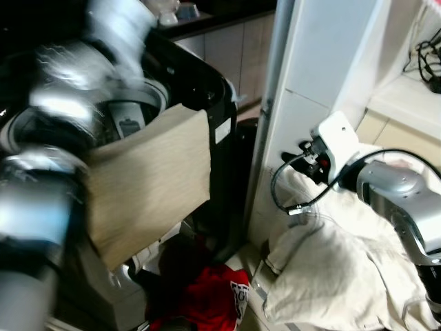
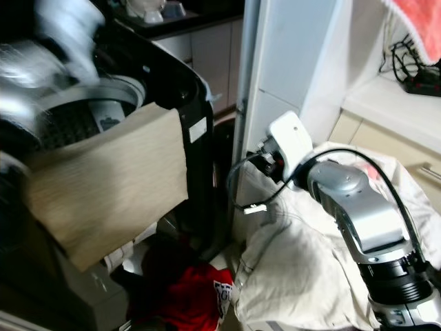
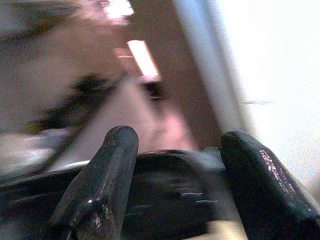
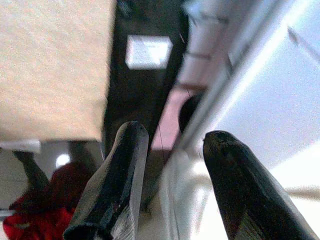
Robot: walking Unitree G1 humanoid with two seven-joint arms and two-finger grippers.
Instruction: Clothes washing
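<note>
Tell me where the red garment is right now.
In the head views the red garment lies on the floor at the foot of the black washing machine, below the hanging beige cloth and left of the cream laundry pile.

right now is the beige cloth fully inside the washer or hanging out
Hanging out: the beige cloth drapes over the washer's front rim and down its outside.

Head stereo pair looks down at washer (image 1: pixel 207 89) — 2 wrist cams close behind own fingers, sharing it.
</note>
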